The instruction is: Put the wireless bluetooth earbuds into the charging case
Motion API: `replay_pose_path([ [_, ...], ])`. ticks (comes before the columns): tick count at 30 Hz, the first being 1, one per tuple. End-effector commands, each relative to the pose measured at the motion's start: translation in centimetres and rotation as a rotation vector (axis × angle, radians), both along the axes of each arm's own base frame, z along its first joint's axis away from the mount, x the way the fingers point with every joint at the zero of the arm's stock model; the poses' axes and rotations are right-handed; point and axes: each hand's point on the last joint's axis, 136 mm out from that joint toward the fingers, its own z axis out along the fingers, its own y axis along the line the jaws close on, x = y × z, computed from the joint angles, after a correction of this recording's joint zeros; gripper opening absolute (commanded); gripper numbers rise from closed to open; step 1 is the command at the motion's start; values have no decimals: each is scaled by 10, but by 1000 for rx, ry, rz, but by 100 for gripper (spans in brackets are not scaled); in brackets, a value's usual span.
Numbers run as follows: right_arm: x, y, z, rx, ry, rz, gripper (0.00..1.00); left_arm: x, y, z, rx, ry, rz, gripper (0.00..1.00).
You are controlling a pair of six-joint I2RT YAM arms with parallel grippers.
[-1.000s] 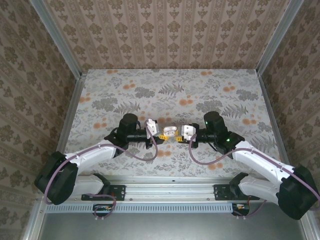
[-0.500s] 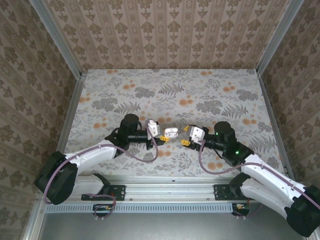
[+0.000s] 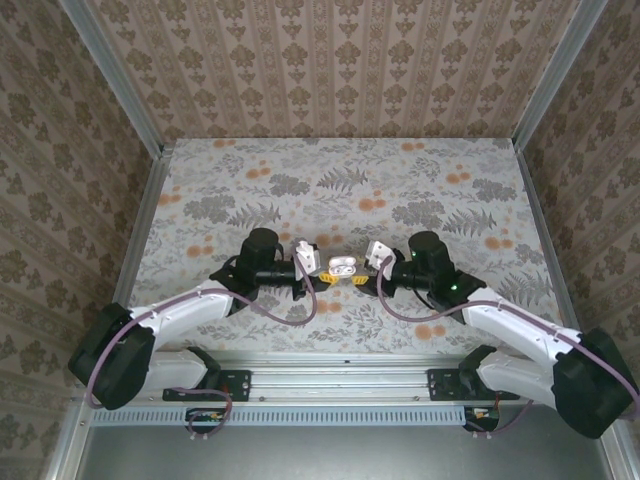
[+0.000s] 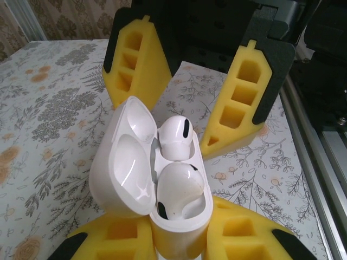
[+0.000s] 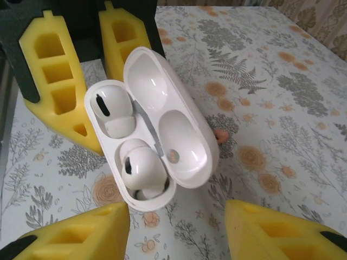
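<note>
Left gripper (image 3: 322,268): clamped on white glossy plastic charging case (image 5: 184,135)
Right gripper (image 5: 176,216): newly released, beside case
White plastic earbuds (image 5: 142,168): both in case

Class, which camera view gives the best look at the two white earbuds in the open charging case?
Right wrist: it looks down into the open charging case, with both earbuds clear and apart. Left wrist shows both too, from a lower angle. Top external shows the case as a small white blob, buds too small to tell.

The charging case (image 4: 179,216) is cut off below, inside the left gripper (image 4: 174,230). Ahead of the right gripper (image 5: 179,208), a pink bit (image 5: 219,134), part of the table's print, is half hidden.
</note>
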Motion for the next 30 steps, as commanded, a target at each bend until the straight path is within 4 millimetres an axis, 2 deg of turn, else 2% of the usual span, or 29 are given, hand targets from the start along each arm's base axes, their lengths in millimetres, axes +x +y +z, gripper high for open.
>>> replay_pose_path([
  [1,6,13,25,91,-23,40,50,-5,-4,22,-47,-60,-41,15],
  [9,-1,24,42,115,-38,125,48,-3,-5,19,-40,-55,-28,15],
  [17,-15,20,62,121,-82,157,46,-1,-5,16,-31,-40,-19,15],
  [27,-26,10,56,86,-87,152,46,-1,-6,18,-41,-29,-20,15],
  [30,-21,7,57,99,-88,111,46,-2,-6,17,-40,-32,-20,15],
])
